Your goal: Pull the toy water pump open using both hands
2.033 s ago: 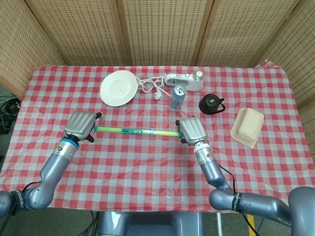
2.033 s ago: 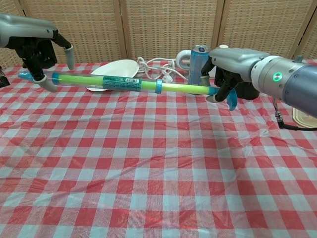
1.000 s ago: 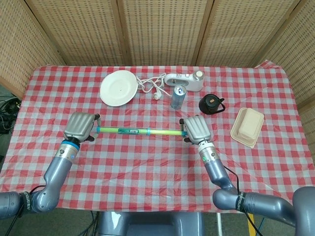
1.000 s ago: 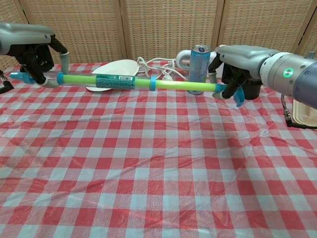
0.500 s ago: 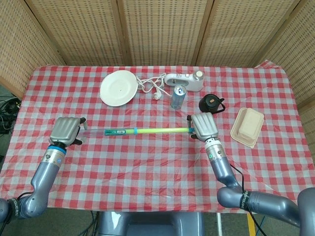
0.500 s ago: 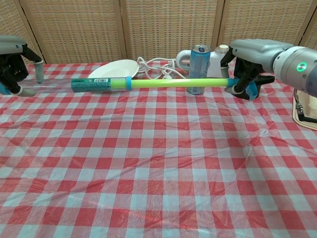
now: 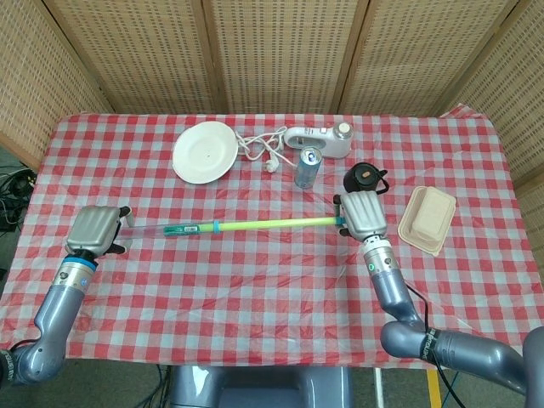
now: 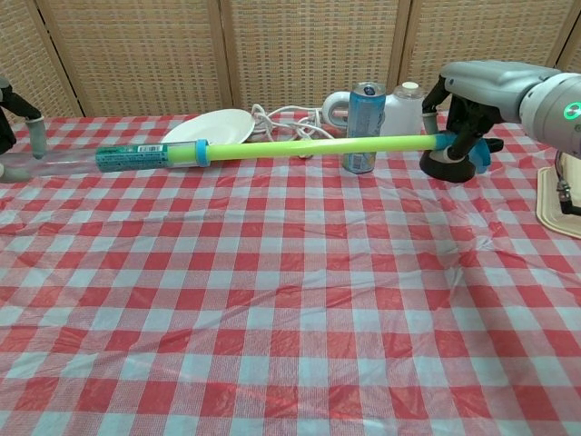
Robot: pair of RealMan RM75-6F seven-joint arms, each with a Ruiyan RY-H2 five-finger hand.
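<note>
Right now the left hand (image 7: 96,229) is near the left edge of the tabletop (image 7: 255,280), closed on the clear tube end of the toy water pump (image 7: 246,225); the chest view shows only fingertips at the frame edge, so how firm that grip is can't be judged. The pump hangs in the air across the middle of the table, stretched long: clear tube, then teal label, blue ring (image 8: 201,152), then the yellow-green rod running to the right hand (image 7: 365,215), which is clamped on the blue handle at the rod's end. Pull looks mostly done. Main risk: pull further and the rod could come right out of the tube, or one end could slip from a hand and drop. The left grip is at the very tip of the tube, so it seems the likelier one to let go. On the right, the soda can (image 8: 364,126) stands just behind the rod and the black pot (image 7: 364,179) is right beside the right hand, so a swing toward the far edge or a dip could knock either over. White plate (image 7: 204,151) and white device with cord (image 7: 318,140) sit well clear, low risk; the beige box is close beside the right hand.
</note>
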